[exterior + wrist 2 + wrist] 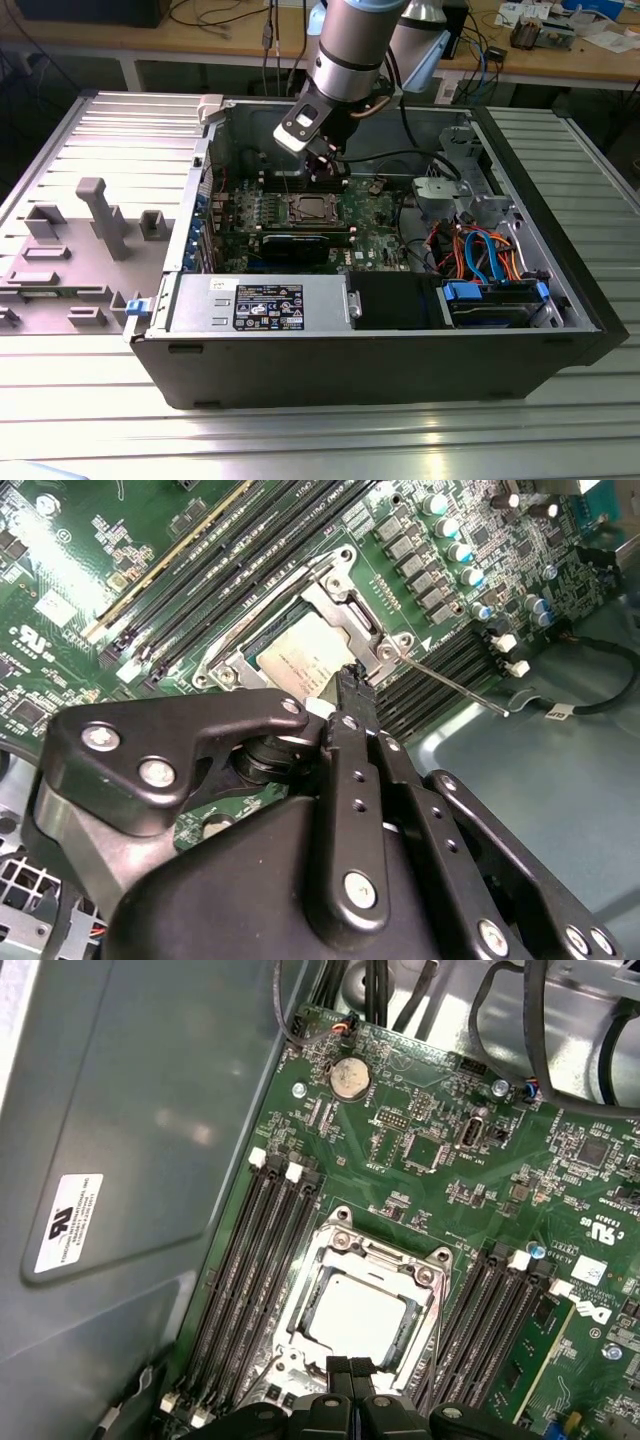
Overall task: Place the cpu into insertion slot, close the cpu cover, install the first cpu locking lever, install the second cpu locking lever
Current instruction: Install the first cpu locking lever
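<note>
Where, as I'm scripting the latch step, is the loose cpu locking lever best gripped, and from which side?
Near its free, bent end, probably from above, pinching across the thin rod. In the second wrist view the locking lever juts from a corner of the cpu cover out over the memory slots, so that end looks clearest.

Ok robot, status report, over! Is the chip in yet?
Tool shut, tips right by the cpu cover edge. Cpu seated, cover down over it. One locking lever sticking out loose.
</note>
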### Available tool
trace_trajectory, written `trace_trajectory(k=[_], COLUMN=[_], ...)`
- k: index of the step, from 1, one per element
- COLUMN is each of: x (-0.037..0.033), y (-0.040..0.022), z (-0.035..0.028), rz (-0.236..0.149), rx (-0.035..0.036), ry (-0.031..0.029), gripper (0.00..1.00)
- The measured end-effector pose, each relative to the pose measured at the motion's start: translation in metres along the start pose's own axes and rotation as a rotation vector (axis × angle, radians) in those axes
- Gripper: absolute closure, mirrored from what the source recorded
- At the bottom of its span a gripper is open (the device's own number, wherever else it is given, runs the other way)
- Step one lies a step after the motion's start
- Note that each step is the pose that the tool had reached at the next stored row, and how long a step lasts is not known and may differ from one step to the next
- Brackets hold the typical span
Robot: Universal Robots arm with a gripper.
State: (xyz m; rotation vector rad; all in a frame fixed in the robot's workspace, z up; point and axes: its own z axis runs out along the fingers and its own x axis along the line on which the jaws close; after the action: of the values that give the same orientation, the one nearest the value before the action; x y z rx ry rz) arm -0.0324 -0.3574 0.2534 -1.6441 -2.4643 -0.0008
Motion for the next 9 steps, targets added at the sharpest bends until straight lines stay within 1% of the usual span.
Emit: trace_trajectory(k=[9], x=[0.0], y=[0.0], z=[0.0], rz=[-0.018], rx=[0.0027], ry=[-0.0018], gripper=[0.89])
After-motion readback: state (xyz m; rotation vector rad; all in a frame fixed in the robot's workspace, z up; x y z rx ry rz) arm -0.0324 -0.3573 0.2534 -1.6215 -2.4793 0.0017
